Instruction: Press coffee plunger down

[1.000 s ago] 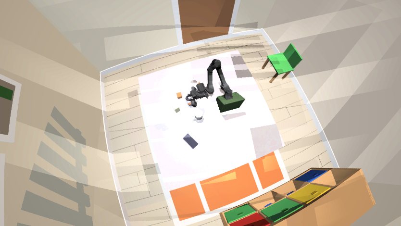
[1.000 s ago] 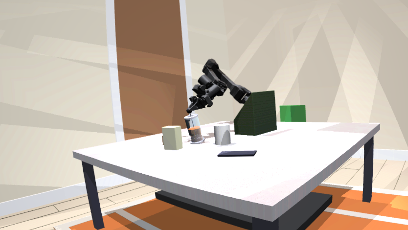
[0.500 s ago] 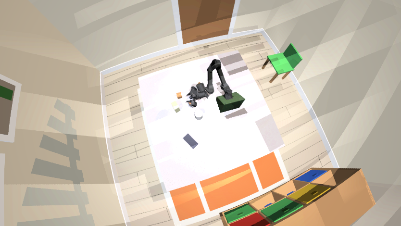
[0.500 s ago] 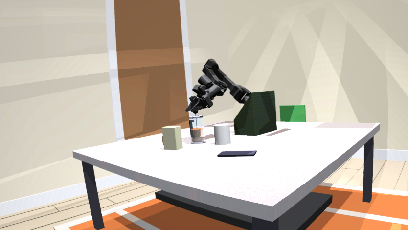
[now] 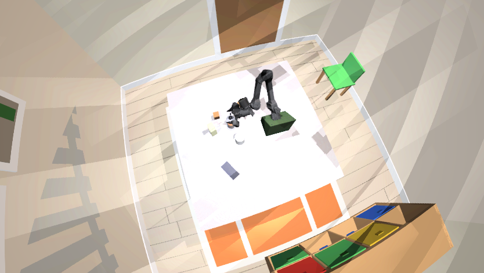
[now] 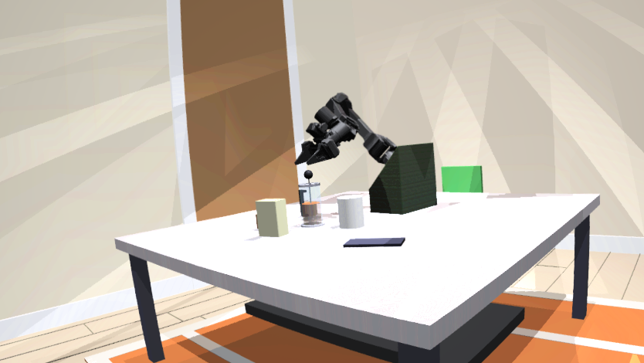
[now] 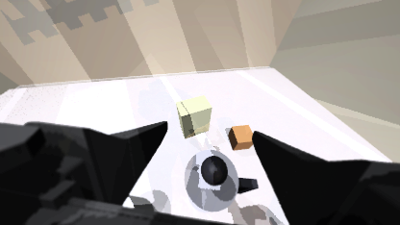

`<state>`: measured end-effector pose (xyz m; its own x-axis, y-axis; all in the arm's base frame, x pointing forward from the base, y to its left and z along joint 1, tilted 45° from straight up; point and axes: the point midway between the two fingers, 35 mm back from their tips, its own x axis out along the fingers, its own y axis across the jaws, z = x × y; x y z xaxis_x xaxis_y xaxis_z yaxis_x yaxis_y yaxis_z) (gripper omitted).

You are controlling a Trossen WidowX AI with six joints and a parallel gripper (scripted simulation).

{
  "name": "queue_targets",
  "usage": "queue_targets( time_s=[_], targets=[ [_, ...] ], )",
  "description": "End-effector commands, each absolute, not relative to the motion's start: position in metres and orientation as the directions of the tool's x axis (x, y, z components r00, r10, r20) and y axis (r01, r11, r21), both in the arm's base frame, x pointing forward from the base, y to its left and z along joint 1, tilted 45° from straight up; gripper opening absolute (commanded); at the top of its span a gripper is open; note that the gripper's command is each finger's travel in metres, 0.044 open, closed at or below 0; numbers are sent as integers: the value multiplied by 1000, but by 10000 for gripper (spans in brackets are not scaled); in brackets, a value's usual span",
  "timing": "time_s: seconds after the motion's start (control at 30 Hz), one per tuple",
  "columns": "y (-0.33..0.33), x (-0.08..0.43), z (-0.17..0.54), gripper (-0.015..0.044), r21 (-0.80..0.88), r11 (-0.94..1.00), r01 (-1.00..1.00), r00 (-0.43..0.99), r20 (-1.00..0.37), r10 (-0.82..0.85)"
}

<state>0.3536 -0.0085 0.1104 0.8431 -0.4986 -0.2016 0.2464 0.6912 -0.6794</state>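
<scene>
The gripper [image 6: 313,154] was spread nearly to its full width and held nothing; its fingers stood apart on either side of the plunger knob [image 7: 213,169] in the wrist view, touching neither it nor the glass; in the exterior view the gripper hung above the knob, with clear air between them; the coffee press [image 6: 310,205] stood upright on the white table [image 6: 450,270]; a cream block [image 6: 271,218] stood just beside the press; a white cylinder [image 6: 350,211] stood near it on the opposite side; an orange cube [image 7: 240,137] lay beyond the press; a dark flat slab [image 6: 374,242] lay well apart from it.
</scene>
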Motion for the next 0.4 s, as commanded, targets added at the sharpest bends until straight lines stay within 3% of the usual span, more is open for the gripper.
queue_targets(
  time_s=[0.0, 0.37],
  targets=[
    [16, 334, 140, 440, -673, 693, 258, 845, -190, -499],
    [19, 330, 143, 440, -674, 692, 259, 845, -188, -500]
  ],
)
